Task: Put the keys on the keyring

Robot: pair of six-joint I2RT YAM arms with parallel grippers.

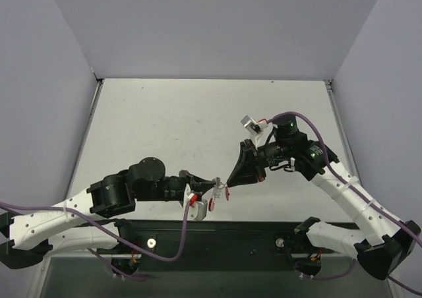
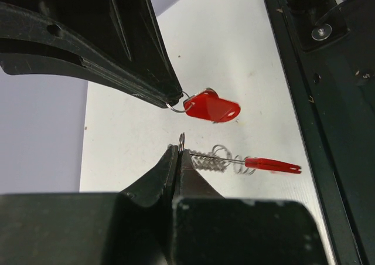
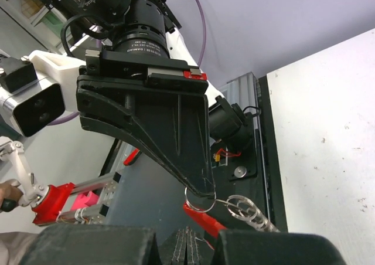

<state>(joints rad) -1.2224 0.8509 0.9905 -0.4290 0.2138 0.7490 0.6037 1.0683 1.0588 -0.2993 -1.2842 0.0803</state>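
Beneath both end effectors spreads the pale surface (image 1: 165,126), with the two arms meeting tip to tip above its near edge. In the left wrist view the right end effector (image 2: 173,98) comes in from above the left one. Its fingers are pressed together on the little wire ring (image 2: 176,105) of the key (image 2: 212,108), whose red head dangles just off the tip. The left end effector (image 2: 179,153) is likewise clamped, pinching one end of the keyring (image 2: 215,159). The wire spring coils away from its tip, and the red band (image 2: 273,165) sticks out beyond that. A sliver of wire loop pokes up past the left fingertips, just beneath the key's ring; the two are apart.

The step in hand looks like threading, and it is not yet done. Both grips are on thin wire at the very fingertips, so a slight twist or push could let either piece slip and drop. The key head hangs free and may swing its ring off line. The tips sit so near each other that a misjudged approach would knock them together.
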